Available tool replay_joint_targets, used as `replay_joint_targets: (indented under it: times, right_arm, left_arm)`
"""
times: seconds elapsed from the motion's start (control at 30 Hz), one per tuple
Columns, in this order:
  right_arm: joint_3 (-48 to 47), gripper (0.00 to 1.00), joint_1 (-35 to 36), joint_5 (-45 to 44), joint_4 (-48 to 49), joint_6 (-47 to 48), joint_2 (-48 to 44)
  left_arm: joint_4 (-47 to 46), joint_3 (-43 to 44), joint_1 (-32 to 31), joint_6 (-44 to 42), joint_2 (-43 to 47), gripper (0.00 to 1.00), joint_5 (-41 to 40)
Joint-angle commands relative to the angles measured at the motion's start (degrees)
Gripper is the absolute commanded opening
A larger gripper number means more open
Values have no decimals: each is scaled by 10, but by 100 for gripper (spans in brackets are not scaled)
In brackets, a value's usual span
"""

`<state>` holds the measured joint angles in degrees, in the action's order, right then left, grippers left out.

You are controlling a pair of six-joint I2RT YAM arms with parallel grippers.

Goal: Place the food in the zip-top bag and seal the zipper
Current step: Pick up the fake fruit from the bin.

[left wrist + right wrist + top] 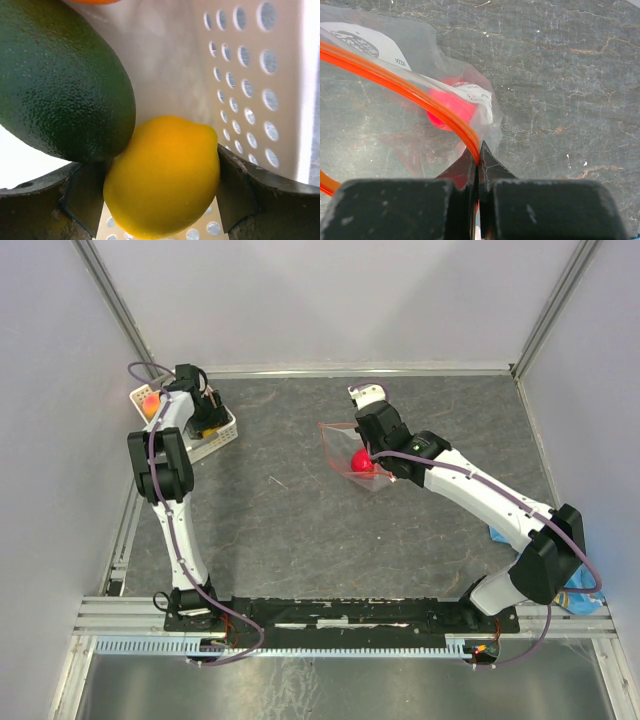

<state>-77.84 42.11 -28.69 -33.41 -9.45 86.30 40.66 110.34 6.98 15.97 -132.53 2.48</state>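
Mid-tabletop, right of centre: right gripper [479, 150] clamped shut on the zipper [395, 82] of the zip-top bag [380, 135]; pink-red fruit [451, 107] inside. Far left corner: left gripper [161, 190] down in the white basket [240, 75], jaws wide, flanking a yellow lemon [162, 165] beside a dark green fruit [60, 75].

We count one clear crinkly plastic bag with an orange-red strip [375, 125], with one round pink-red toy fruit [451, 107] inside it. In the one white perforated plastic basket [240, 90] we see three toy pieces: one dark green oval [60, 80], one yellow lemon [162, 175] and one round orange fruit [92, 1], plainly showing.
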Motion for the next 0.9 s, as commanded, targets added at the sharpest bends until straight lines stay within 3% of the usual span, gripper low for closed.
replay_joint_targets:
  times: [0.0, 0.13, 0.43, 0.63, 0.87]
  right_arm:
    - [1, 2, -2, -1, 23, 6, 0]
    - [-1, 2, -2, -1, 20, 6, 2]
    - [0, 2, -2, 8, 22, 1, 0]
    - [2, 2, -3, 21, 25, -4, 3]
    - [2, 2, -2, 29, 27, -6, 2]
  left_arm:
    - [-5, 22, 2, -41, -18, 79, 28]
    - [-5, 23, 2, -43, -12, 66, 29]
    - [-3, 0, 2, -9, 87, 50, -24]
    - [7, -37, 2, 69, 154, 46, -21]
    - [-60, -164, -1, 158, 277, 44, 75]
